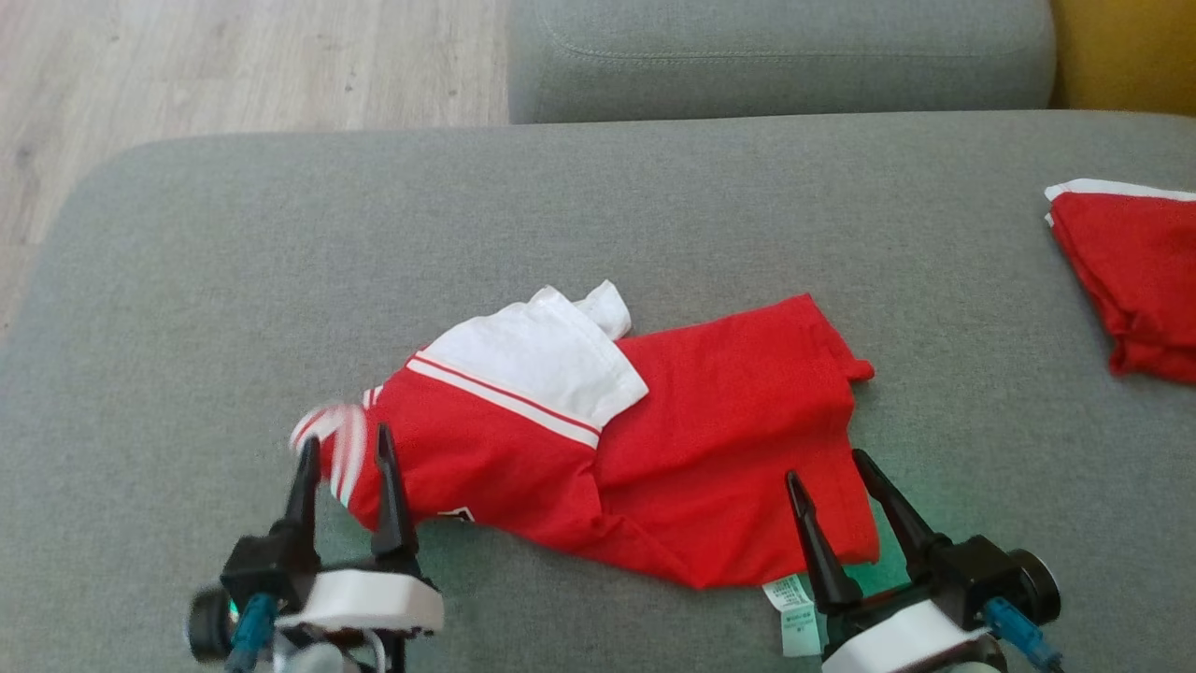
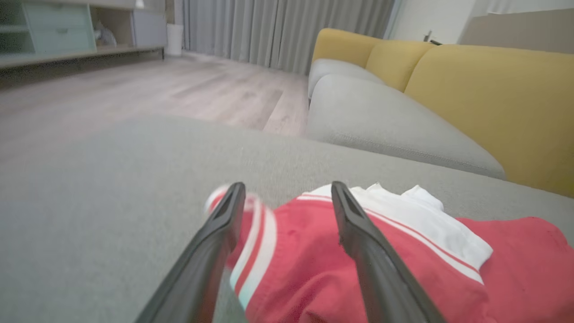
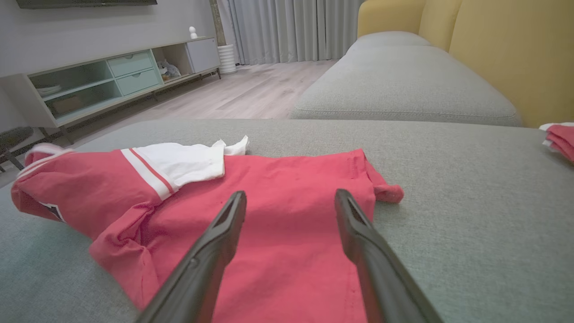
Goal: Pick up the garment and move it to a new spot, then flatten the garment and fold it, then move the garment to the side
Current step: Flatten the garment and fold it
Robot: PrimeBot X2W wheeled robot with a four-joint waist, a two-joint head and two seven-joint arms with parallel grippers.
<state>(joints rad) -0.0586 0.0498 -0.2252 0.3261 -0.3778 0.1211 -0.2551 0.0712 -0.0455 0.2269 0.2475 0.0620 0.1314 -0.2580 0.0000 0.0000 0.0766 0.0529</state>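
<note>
Head view is looking steeply down on the grey sofa seat [image 1: 654, 187], red garment [image 1: 710, 439] lying mid-frame. Left wrist view is sitting low and close, facing across the seat toward curtains [image 2: 278, 31] at top centre. Right wrist view is looking low over the garment, cabinet [image 3: 112, 80] at upper left. All three are sharing the garment.

- Your left gripper [image 1: 346, 439] and right gripper [image 1: 827, 465] each carry two long, black, tapering fingers [image 1: 393, 505].
- The fingers are set in chunky black blocks on rounded white wrist housings [image 1: 360, 598].
- Each wrist's got a teal-blue cable plug [image 1: 250, 624] beside a round black knob [image 1: 207, 624].
- Up close, the fingers look matte with a grooved inner face.
</note>
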